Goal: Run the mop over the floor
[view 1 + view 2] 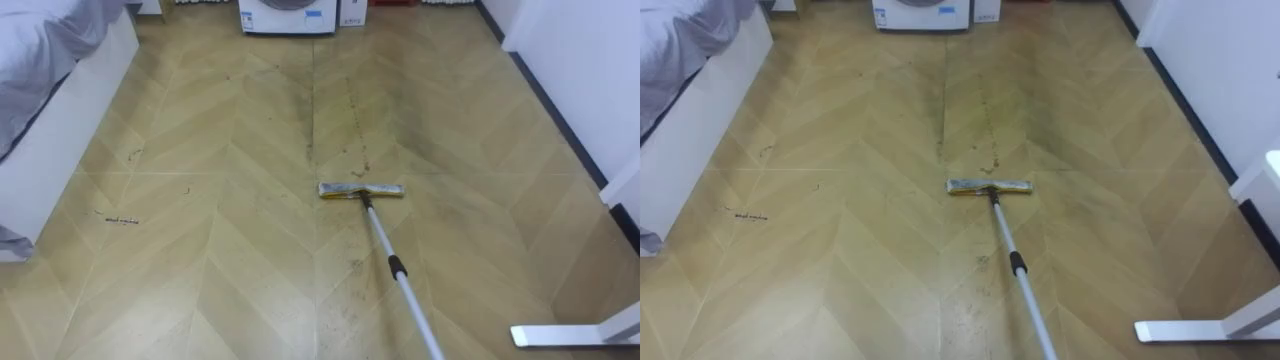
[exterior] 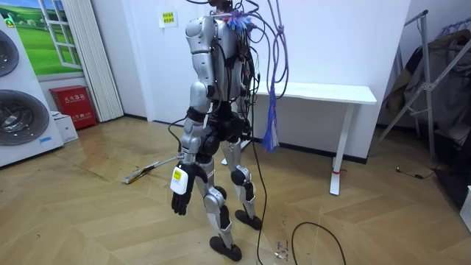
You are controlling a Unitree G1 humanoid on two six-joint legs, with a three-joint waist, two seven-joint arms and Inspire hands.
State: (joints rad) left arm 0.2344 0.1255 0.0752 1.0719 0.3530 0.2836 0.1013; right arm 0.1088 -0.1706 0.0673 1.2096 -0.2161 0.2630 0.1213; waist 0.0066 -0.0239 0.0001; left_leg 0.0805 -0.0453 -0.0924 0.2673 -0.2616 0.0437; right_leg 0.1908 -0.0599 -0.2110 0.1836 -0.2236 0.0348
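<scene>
My left hand [image 2: 180, 195] hangs at my side, fingers loose and pointing down, holding nothing. The mop [image 1: 361, 190] lies ahead on the wooden floor [image 1: 200, 280]. Its flat head sits crosswise, left to right, and its handle runs back toward the near right. I cannot tell what grips its near end. A washing machine [image 1: 288, 15] stands far ahead; I cannot tell what is inside it.

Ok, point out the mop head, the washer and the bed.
Mop head [image 1: 361, 190]: left eye view, middle of the pad.
Washer [image 1: 288, 15]: left eye view, its lower front.
Bed [image 1: 60, 140]: left eye view, its white side.
</scene>
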